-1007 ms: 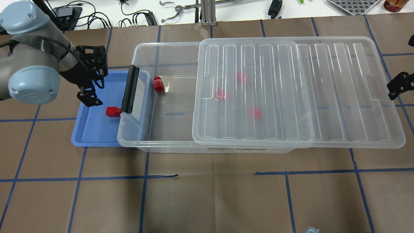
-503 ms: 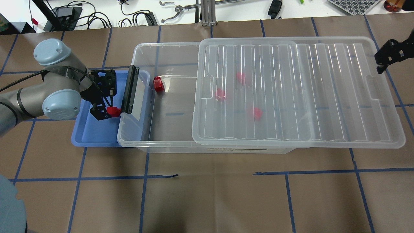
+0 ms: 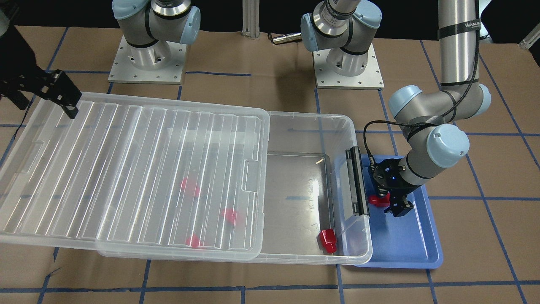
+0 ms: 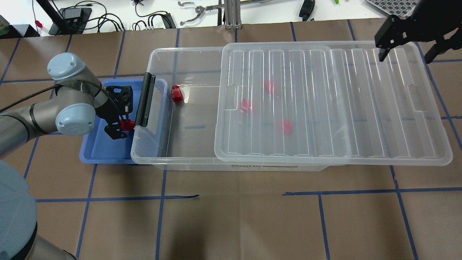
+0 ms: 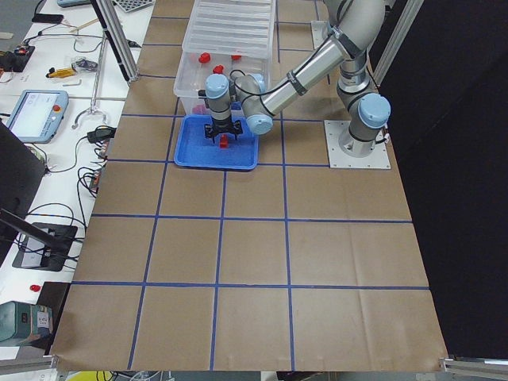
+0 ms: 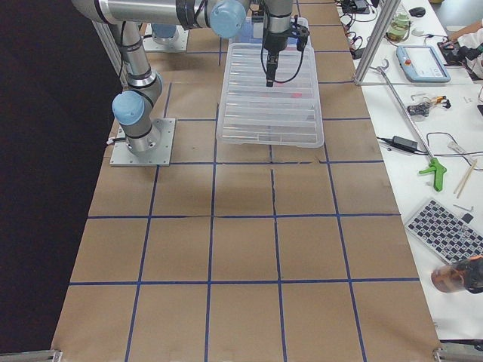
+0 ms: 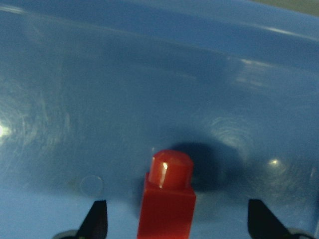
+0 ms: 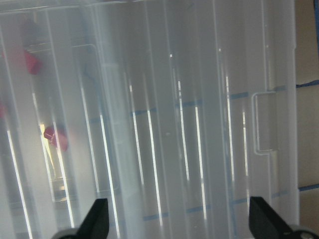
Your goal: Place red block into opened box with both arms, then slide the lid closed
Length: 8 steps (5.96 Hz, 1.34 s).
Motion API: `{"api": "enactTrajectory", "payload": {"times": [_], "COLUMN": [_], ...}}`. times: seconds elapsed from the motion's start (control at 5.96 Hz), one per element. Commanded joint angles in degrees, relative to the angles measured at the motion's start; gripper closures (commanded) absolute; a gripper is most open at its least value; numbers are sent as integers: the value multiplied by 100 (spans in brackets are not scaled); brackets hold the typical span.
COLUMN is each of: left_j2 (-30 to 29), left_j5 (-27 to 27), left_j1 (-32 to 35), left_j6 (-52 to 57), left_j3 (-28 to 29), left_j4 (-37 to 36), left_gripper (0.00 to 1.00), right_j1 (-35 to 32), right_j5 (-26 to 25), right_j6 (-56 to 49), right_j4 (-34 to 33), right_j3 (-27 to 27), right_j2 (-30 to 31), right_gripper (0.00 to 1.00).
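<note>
Picking stage, transfer not yet begun. Straddling the red block (image 7: pixel 168 196) with the left hand (image 4: pixel 120 126), low in the blue tray (image 4: pixel 97 151). Keeping the fingers spread, with a gap on each side of the lying block, so not pinching. Noting the box (image 4: pixel 158 159) just beside that hand, open end nearest. Counting four look-alike blocks (image 4: pixel 177 94) inside it: one in the open part, three showing through the lid (image 4: pixel 325 104). Holding the right hand (image 4: pixel 405 54) spread above the lid's far corner, apparently not touching it. Judging as left to do: closing on the block, lifting, dropping it into the box, sliding the lid shut.
</note>
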State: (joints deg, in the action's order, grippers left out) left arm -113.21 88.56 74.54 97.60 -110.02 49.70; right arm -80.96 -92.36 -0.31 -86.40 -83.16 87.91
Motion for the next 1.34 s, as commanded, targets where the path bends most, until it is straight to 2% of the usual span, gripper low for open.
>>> {"api": "enactTrajectory", "payload": {"times": [0.0, 0.17, 0.34, 0.5, 0.67, 0.84, 1.17], "left_j2": [-105, -52, 9, 88, 341, 735, 1299], "left_j5": [12, 74, 100, 266, 241, 241, -91], "left_j1": [34, 34, 34, 43, 34, 43, 69], "left_j6": [275, 286, 277, 251, 233, 216, 49], "left_j3": [50, 42, 51, 59, 77, 216, 516], "left_j4": [-4, -4, 13, 4, 126, 771, 1294], "left_gripper": [20, 60, 83, 93, 94, 95, 95], "right_j1": [-708, -746, -746, -746, -755, -755, -798], "right_j5": [69, 78, 269, 384, 481, 482, 473], "right_j6": [721, 725, 638, 620, 620, 611, 611], "right_j4": [35, 44, 53, 79, 105, 149, 158], "right_j3": [63, 81, 98, 99, 90, 81, 81], "right_j2": [-2, -37, -55, -55, -55, -55, -46], "right_gripper": [0, 0, 0, 0, 0, 0, 0]}}
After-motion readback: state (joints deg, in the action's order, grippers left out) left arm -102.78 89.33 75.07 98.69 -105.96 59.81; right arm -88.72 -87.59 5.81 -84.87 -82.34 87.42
